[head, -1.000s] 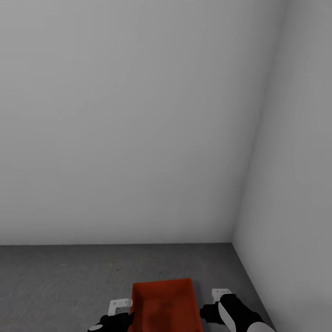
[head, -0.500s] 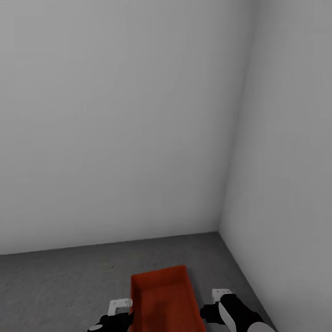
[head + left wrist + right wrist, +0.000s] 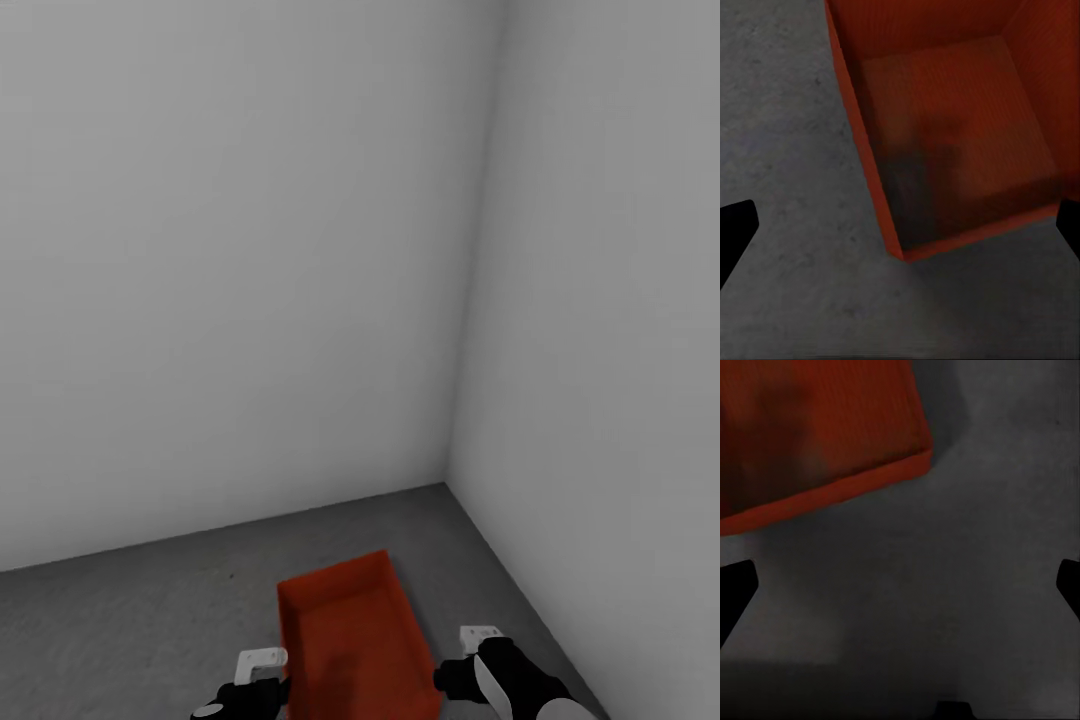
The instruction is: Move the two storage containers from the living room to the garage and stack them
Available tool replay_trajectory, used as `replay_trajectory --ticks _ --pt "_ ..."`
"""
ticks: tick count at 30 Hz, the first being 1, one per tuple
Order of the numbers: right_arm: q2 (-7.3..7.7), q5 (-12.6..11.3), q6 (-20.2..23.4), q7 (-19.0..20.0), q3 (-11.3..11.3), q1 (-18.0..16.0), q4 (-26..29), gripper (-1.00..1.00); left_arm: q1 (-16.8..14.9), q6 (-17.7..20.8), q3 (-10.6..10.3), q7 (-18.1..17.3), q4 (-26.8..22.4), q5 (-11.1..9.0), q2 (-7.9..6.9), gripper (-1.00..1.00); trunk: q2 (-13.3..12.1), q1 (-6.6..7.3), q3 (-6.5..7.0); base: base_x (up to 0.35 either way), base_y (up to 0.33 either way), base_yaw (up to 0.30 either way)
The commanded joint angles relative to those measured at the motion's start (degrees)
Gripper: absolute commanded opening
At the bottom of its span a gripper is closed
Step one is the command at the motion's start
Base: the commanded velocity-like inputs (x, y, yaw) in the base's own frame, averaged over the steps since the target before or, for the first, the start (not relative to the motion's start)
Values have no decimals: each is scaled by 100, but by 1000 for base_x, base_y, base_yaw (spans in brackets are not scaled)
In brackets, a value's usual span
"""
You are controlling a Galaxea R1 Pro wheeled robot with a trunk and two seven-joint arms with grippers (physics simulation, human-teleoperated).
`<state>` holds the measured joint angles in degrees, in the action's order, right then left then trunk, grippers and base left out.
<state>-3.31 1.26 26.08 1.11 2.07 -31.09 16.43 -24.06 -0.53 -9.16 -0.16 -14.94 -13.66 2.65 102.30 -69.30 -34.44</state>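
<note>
An orange-red storage container (image 3: 350, 645) sits on the dark grey concrete floor (image 3: 120, 620) of the garage, near the corner where two plain pale grey walls (image 3: 230, 260) meet. It is open-topped, its long axis running away from the robot and turned slightly, the far end nearer the corner.

In the head view the container lies between the two arms at the lower edge. The left pincer (image 3: 262, 662) is just beside the container's left wall, and the right pincer (image 3: 480, 636) is right beside its right wall.

The left wrist view looks down into the container (image 3: 945, 127): its ribbed bottom and upright walls show, with one corner of the bin pointing toward the camera and speckled concrete (image 3: 787, 150) beside and in front of it. The dark fingertips (image 3: 733, 232) of the left pincer appear at both side edges of that picture, spread wide, with nothing between them but floor and the near end of the bin.

The right wrist view shows a corner of the container (image 3: 817, 435) and grey floor (image 3: 967, 585) beyond it. The right pincer's fingertips (image 3: 735, 589) likewise sit at opposite edges, wide apart and holding nothing; the bin lies ahead of them, not between them.
</note>
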Motion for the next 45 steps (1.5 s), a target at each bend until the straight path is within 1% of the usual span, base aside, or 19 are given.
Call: replay_trajectory --ticks 1,12,19,39,45 --pt "-3 15 31 12 21 -2 10 100 -2 -6 -39 -2 -1 -59 -5 100 3 3 -6 -190 207 -249" --pt "1 16 33 12 24 -1 10 100 -2 -8 -42 -2 -1 -58 -5 100 3 3 -6 -159 200 -249" --pt "0 15 35 12 24 0 10 100 -2 -9 -42 -2 -1 -58 -6 100 3 3 -6 -103 121 -249" --pt "6 15 33 12 30 0 10 100 7 -17 -45 -2 -1 -50 -2 100 3 3 -6 -11 11 -249" --pt "6 16 33 12 30 6 14 100 9 -17 -48 -2 -1 -50 -1 100 3 3 -6 -89 0 -249"
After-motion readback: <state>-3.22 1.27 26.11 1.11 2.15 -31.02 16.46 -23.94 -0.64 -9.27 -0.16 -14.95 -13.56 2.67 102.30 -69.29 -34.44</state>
